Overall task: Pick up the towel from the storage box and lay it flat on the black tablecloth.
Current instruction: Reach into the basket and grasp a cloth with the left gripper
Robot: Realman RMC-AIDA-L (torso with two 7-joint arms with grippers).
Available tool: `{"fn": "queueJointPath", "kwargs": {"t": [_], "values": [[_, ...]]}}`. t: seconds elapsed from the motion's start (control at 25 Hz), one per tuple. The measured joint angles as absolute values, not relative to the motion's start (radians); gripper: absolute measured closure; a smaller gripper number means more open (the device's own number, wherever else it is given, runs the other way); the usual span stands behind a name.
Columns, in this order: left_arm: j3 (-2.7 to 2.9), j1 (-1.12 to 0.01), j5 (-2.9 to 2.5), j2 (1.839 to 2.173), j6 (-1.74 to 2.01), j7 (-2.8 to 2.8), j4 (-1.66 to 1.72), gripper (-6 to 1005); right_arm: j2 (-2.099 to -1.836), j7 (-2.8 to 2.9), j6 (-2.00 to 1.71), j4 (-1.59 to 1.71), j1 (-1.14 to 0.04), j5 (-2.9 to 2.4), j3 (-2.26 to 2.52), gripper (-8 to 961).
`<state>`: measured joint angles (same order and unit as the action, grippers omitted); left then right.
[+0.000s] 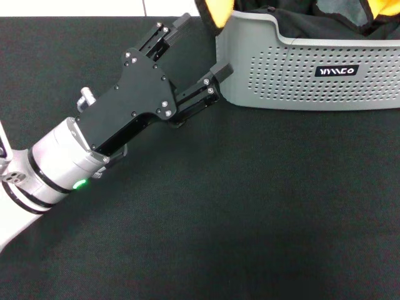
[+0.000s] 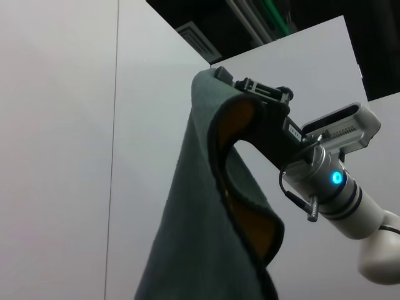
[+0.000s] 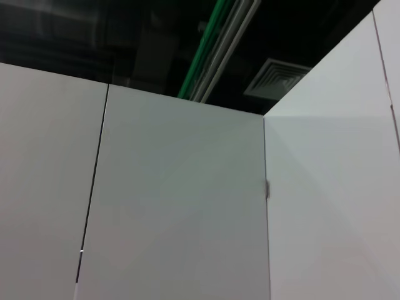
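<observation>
The light grey storage box (image 1: 281,81) stands at the back right of the black tablecloth (image 1: 250,219). Yellow-orange parts of the towel (image 1: 215,12) show at the picture's top edge above the box's left corner. My left gripper (image 1: 205,45) is open and empty, raised above the cloth, next to that corner. In the left wrist view my right gripper (image 2: 247,87) is raised high and shut on the towel (image 2: 206,237), which hangs down from it, with an orange inner face, a grey-green outer face and black trim. The right gripper is out of the head view.
Dark fabric (image 1: 312,19) lies inside the box. The box bears a black label (image 1: 336,70) on its front. The right wrist view shows only white wall panels (image 3: 187,206) and a dark ceiling.
</observation>
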<state>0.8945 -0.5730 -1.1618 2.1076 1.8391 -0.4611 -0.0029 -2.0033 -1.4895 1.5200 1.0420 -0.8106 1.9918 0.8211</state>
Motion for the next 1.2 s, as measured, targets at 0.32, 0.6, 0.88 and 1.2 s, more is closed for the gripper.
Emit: {"fn": "queueJointPath", "kwargs": {"t": [0.32, 0.6, 0.88, 1.2], "values": [[0.894, -0.581, -1.161, 2.108, 1.842, -0.463, -0.006, 287, -2.011, -1.491, 1.519, 1.007, -0.818, 1.991, 0.847, 950], [0.893, -0.578, -1.16, 2.108, 1.842, -0.462, -0.006, 462, -2.013, -1.491, 1.514, 0.998, -0.821, 1.991, 0.877, 951], [0.893, -0.577, -1.16, 2.108, 1.842, -0.464, -0.006, 457, -2.014, -1.491, 1.514, 0.996, -0.819, 1.991, 0.892, 951], [0.893, -0.574, -1.16, 2.108, 1.844, -0.465, -0.008, 570, -2.014, -1.491, 1.514, 0.996, -0.813, 1.995, 0.893, 950]]}}
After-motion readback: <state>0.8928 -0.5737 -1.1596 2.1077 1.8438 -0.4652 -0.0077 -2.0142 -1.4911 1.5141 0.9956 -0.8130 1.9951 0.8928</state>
